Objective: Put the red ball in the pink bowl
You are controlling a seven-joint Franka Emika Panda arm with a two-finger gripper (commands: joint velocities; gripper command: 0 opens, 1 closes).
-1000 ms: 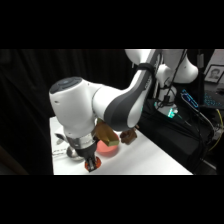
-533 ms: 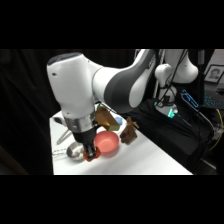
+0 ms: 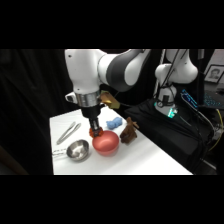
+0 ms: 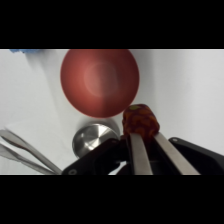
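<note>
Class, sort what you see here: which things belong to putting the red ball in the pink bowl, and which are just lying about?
Part of the job: red ball, held in the gripper; pink bowl.

Just lying about: metal bowl, tongs, brown toy, blue object.

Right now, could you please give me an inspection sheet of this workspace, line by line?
Surface: white table, bare toward the near right.
Job's things: red ball held in the gripper, above the table beside the pink bowl; the bowl is empty.
Clutter: metal bowl to the left of the pink bowl; tongs behind it; blue item and brown toy at the far side.
Grippers: gripper shut on the ball, pointing down.
Cables: wires on the right, off the table.
Surroundings: black drapes; equipment with a green light to the right.
</note>
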